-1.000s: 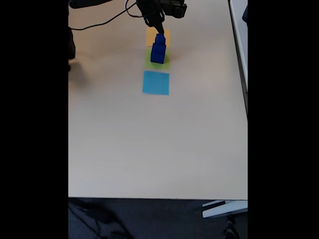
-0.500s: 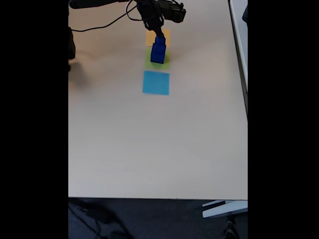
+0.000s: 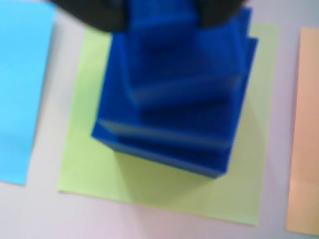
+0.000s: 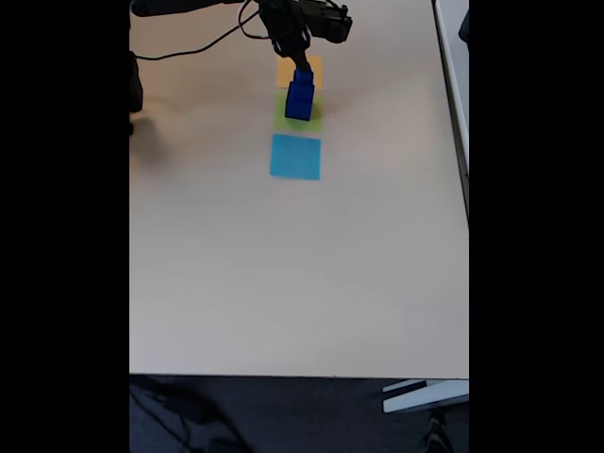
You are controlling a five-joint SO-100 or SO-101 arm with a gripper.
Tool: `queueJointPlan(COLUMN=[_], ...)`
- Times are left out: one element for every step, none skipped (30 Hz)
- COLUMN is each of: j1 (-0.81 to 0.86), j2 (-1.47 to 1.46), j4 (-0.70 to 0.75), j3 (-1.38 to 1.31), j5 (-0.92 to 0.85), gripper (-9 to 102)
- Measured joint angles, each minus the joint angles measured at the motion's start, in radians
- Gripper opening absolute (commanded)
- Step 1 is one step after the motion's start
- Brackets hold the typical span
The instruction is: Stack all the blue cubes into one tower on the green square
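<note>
On the beige counter, blue cubes stand stacked on the green square; at 12 o'clock, the fingers meet the top cube, grip unclear.

Bright even light, blurry wrist view

Cubes stacked in tower on middle patch, near far edge of surface in fixed view. Far patch just behind it, near patch just before it. Gripper directly above tower top. Cable along far-left corner.
</note>
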Motion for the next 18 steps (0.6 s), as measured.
queueJointPlan(j1=[0.0,0.0,0.0,0.0,0.0,0.0,0.0,0.0,0.0,0.0,0.0,0.0,0.0,0.0,0.0,0.0,0.0,0.0], j2=[0.0,0.0,0.0,0.0,0.0,0.0,0.0,0.0,0.0,-0.005,-0.008,-0.009,-0.009,-0.009,-0.009,-0.009,-0.009,-0.009], j4=[0.0,0.0,0.0,0.0,0.0,0.0,0.0,0.0,0.0,0.0,0.0,0.0,0.0,0.0,0.0,0.0,0.0,0.0], j3=[0.0,0.0,0.0,0.0,0.0,0.0,0.0,0.0,0.0,0.0,0.0,0.0,0.0,0.0,0.0,0.0,0.0,0.0], j5=[0.002,0.002,0.002,0.002,0.002,0.005,0.005,0.005,0.005,0.005,0.005,0.005,0.006,0.008,0.009,0.011,0.012,0.012], gripper=[0,0,0,0,0,0,0,0,0,0,0,0,0,0,0,0,0,0])
